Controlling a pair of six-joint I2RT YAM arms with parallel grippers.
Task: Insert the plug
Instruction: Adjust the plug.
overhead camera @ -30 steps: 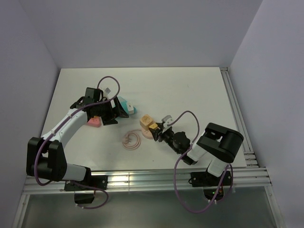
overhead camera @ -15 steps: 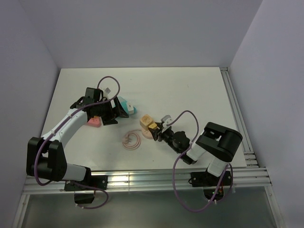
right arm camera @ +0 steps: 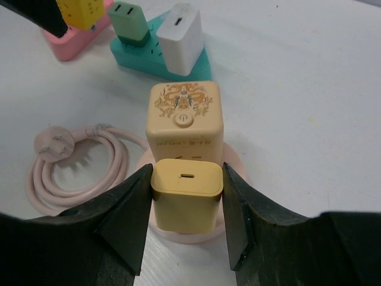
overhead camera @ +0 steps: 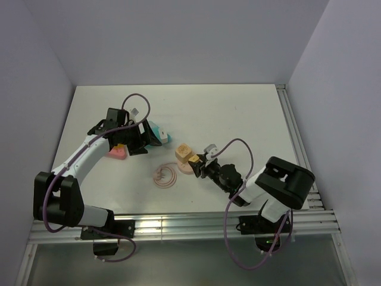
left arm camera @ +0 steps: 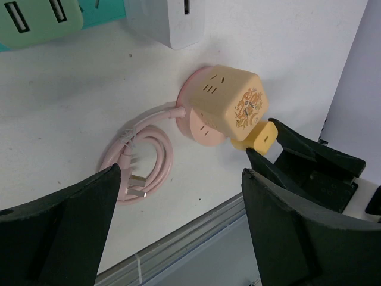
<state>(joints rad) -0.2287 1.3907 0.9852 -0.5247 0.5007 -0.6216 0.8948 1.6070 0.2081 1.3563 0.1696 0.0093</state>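
Observation:
A yellow plug (right arm camera: pixel 187 193) sits between the fingers of my right gripper (right arm camera: pixel 187 174), which is shut on it. The plug (overhead camera: pixel 191 159) is pressed up against the near side of a cream cube socket (right arm camera: pixel 186 119) standing on a round pink base (right arm camera: pixel 236 158). From the left wrist view the plug (left arm camera: pixel 257 137) meets the cube (left arm camera: pixel 229 101) at its lower corner. Its prongs are hidden. My left gripper (overhead camera: pixel 138 142) hangs open and holds nothing, over by the teal power strip (overhead camera: pixel 158 132), well to the left of the cube (overhead camera: pixel 183 151).
A coiled pink cable (overhead camera: pixel 165 176) with a bare plug lies left of the pink base (overhead camera: pixel 186 169). The teal strip (right arm camera: pixel 191 69) carries a green charger (right arm camera: pixel 128 21) and a white charger (right arm camera: pixel 181 36). A pink strip (overhead camera: pixel 118 153) lies under the left arm. A metal rail (overhead camera: pixel 178 221) runs along the near edge.
My right arm's elbow has swung right and lower while its gripper stays at the cube with the plug. The left arm is still.

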